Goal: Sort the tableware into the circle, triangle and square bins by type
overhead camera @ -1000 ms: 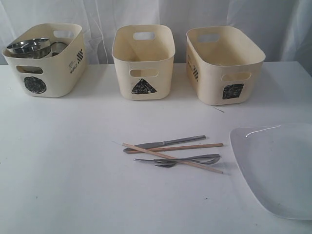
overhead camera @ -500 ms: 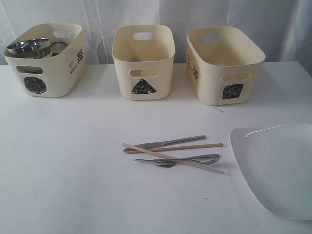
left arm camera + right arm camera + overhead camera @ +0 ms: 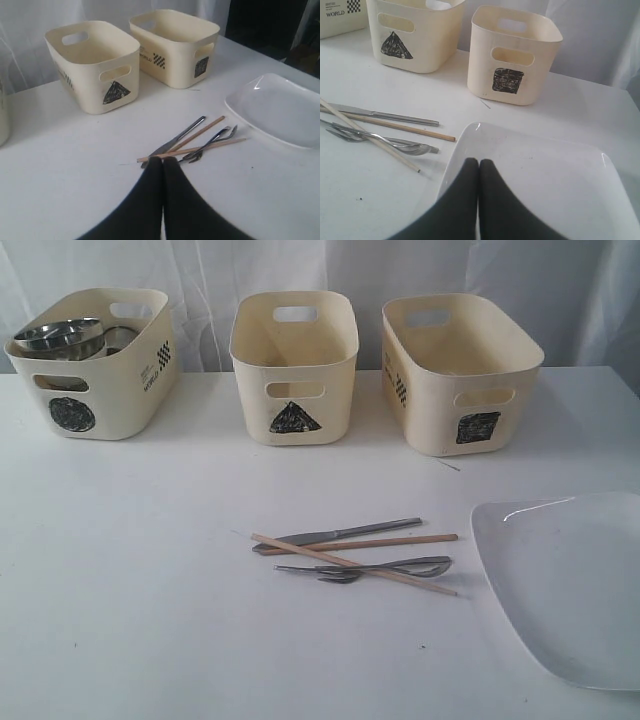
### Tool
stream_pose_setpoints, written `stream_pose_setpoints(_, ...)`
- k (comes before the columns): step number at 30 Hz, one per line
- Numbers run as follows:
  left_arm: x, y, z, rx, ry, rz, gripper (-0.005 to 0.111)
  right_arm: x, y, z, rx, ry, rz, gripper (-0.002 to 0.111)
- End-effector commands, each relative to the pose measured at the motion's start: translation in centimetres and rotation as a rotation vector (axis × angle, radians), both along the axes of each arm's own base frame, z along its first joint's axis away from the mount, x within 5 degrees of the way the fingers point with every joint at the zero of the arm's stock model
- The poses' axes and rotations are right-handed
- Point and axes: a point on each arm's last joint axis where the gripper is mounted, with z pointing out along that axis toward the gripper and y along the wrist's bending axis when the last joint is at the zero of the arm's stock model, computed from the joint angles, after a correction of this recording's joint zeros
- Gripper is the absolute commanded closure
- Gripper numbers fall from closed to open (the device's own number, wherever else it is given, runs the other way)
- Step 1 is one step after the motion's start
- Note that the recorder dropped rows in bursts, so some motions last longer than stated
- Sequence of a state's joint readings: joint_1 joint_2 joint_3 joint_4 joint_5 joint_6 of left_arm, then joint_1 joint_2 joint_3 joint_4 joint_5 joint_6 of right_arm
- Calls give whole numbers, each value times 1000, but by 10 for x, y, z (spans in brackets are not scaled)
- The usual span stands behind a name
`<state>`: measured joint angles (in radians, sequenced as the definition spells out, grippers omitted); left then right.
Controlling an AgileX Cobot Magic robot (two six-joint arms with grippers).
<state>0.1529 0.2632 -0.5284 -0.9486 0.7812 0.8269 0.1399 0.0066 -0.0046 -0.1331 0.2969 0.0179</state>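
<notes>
A steel knife (image 3: 340,534), fork (image 3: 338,576), spoon (image 3: 420,565) and two wooden chopsticks (image 3: 352,563) lie crossed in a pile mid-table. The large white plate (image 3: 570,585) lies at the right front. A steel bowl (image 3: 58,335) and other steel ware (image 3: 120,337) sit in the circle bin (image 3: 110,390); no white bowl shows. The triangle bin (image 3: 250,400) and square bin (image 3: 430,410) look empty. My left gripper (image 3: 163,160) is shut and empty, high up and well away from the pile (image 3: 195,142). Shut with nothing in it, my right gripper (image 3: 479,162) hangs short of the plate's (image 3: 545,175) near rim. Neither arm shows in the exterior view.
The three cream bins stand in a row along the back of the white table (image 3: 140,590), in front of a white curtain. The plate runs past the right edge of the exterior view.
</notes>
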Motion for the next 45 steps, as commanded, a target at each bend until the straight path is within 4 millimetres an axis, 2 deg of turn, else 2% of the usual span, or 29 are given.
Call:
stream_pose_setpoints(1, -16, -5, 1, -54, -26, -23, 107, 0, 0, -1, 5, -8, 0, 108)
stream_pose_setpoints(11, -18, -2, 2, -52, -67, 14, 107, 0, 0, -1, 5, -8, 0, 108)
stream_pose_setpoints(20, -5, 15, 14, -153, -197, 240, 107, 0, 0, -1, 5, -8, 0, 108)
stream_pose_setpoints(24, -3, 23, -6, -254, -41, 374, 107, 0, 0, -1, 5, -8, 0, 108)
stream_pose_setpoints(27, -2, 32, -33, -350, 111, 522, 107, 0, 0, -1, 5, -8, 0, 108)
stream_pose_setpoints(31, -3, 45, -60, -450, 197, 700, 107, 0, 0, -1, 5, -8, 0, 108)
stream_pose_setpoints(34, -2, 53, -71, -486, 158, 789, 107, 0, 0, -1, 5, -8, 0, 108)
stream_pose_setpoints(41, 12, 64, -87, -366, -116, 819, 107, 0, 0, -1, 5, -8, 0, 108)
stream_pose_setpoints(45, 17, 66, -104, -371, -142, 830, 107, 0, 0, -1, 5, -8, 0, 108)
